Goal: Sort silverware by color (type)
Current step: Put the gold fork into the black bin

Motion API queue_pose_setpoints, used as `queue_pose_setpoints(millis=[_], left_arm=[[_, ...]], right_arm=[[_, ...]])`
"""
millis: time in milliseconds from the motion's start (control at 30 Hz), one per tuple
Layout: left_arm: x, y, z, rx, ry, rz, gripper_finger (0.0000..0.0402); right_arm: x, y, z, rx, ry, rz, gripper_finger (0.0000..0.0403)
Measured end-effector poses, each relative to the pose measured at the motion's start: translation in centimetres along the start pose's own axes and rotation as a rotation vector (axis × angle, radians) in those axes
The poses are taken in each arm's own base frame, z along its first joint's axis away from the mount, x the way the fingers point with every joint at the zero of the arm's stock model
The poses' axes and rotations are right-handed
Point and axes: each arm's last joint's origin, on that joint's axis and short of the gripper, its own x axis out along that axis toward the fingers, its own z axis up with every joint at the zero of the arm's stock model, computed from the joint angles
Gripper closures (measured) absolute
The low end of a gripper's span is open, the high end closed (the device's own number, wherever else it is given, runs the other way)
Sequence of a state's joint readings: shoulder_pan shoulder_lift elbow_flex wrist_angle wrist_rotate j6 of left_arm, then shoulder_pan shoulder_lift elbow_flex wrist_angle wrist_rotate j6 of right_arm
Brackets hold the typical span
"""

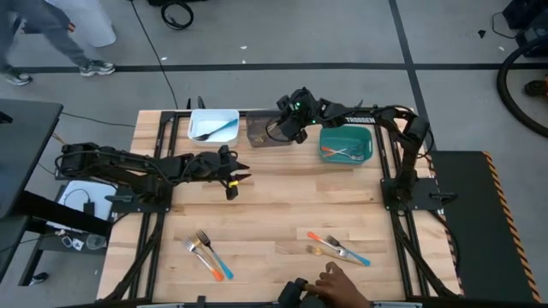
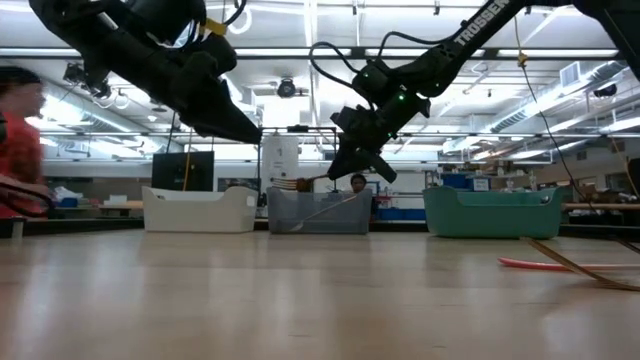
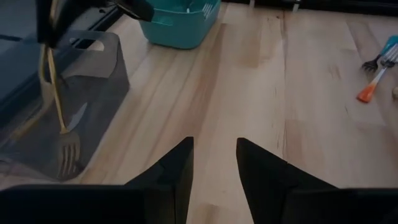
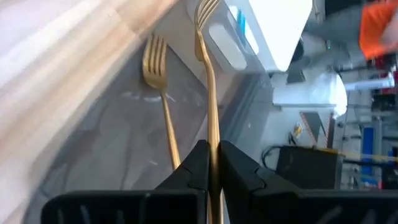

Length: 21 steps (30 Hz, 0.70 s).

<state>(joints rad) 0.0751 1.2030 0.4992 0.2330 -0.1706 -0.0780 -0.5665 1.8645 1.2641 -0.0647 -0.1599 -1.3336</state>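
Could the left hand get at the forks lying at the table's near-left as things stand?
Probably yes: the left hand is open, holds nothing, and bare table lies between it and those forks.

From my screen, a hand (image 1: 330, 281) at the bottom edge of the high view is cut off at the wrist. At the low view's left edge, a blurred person (image 2: 18, 150) is half out of frame. The golden fork (image 4: 210, 93) has its handle end hidden between the right tool (image 4: 213, 163) fingers.

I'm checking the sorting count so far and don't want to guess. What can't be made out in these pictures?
- Teal bin: forks inside overlap.
- Grey bin: partly covered by the right pincer, shut on a golden fork.
- Bottom edge: a person's hand is cut off.
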Motion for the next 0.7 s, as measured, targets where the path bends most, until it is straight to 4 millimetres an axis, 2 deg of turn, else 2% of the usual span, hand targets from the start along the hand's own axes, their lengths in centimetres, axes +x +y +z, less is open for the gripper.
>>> queue_pose_setpoints(millis=[333,700], left_arm=[[0.00,-0.01,0.09,-0.023,-0.009,-0.001,0.0271],[0.00,-0.01,-0.01,-0.042,0.001,0.000,0.0271]], right_arm=[[-0.04,0.15,-0.20,0.083,-0.022,0.026,0.0370],[-0.04,0.11,-0.28,0.064,-0.008,0.019,0.0330]])
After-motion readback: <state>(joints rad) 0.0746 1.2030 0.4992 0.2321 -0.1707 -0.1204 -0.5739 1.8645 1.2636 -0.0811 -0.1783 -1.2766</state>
